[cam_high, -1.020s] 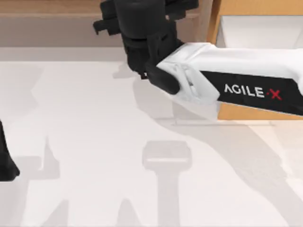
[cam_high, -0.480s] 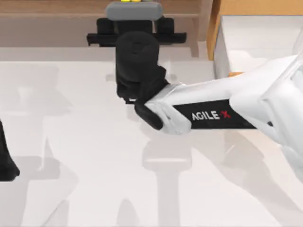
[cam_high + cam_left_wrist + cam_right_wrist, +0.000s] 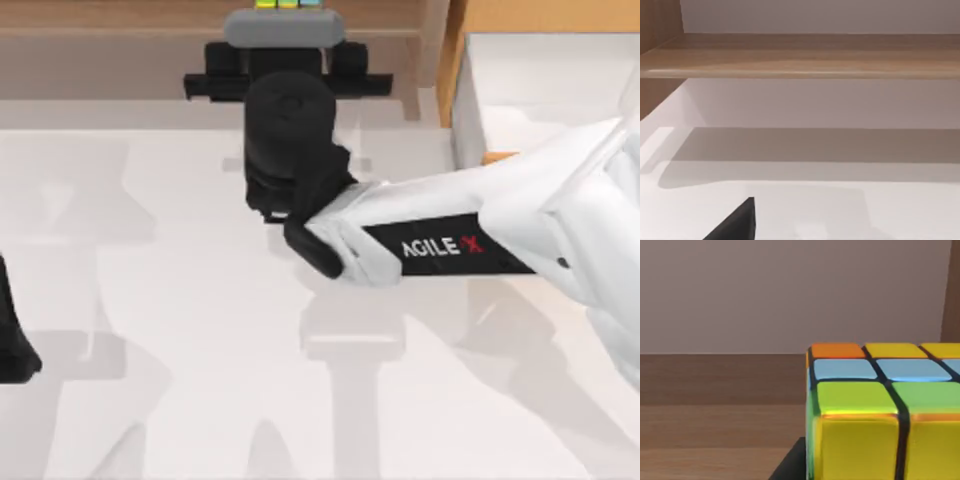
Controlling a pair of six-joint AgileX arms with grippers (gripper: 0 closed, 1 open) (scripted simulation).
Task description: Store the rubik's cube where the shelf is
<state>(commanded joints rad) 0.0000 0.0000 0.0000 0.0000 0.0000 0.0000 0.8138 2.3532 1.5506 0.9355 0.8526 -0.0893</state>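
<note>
Right arm reaches from the right edge of the top view across to the upper middle, white forearm lettered AGILE X, dark wrist bulk covering much of what lies beneath. Right gripper (image 3: 285, 45) sits at the top of the frame, over the shelf (image 3: 110, 22). Its fingers are hidden under the grey camera block; cannot tell whether they are clamped on the cube.

Rubik's cube (image 3: 285, 4) shows as a sliver of yellow, green and blue squares at the very top edge of the top view, just beyond the grey block. In the right wrist view the cube (image 3: 880, 415) fills the lower right: yellow front squares, green, blue, orange and yellow on top, in front of the brown wooden board (image 3: 715, 410), pale wall behind.

Upright end post (image 3: 432, 45) stands just right of the gripper; orange-wood cabinet (image 3: 545, 15) beyond it, upper right.

Left arm (image 3: 12, 340) parked at the left edge, lower half. Its wrist view faces the shelf board (image 3: 800, 62) and the shadowed recess below, over the white table (image 3: 180, 330).
</note>
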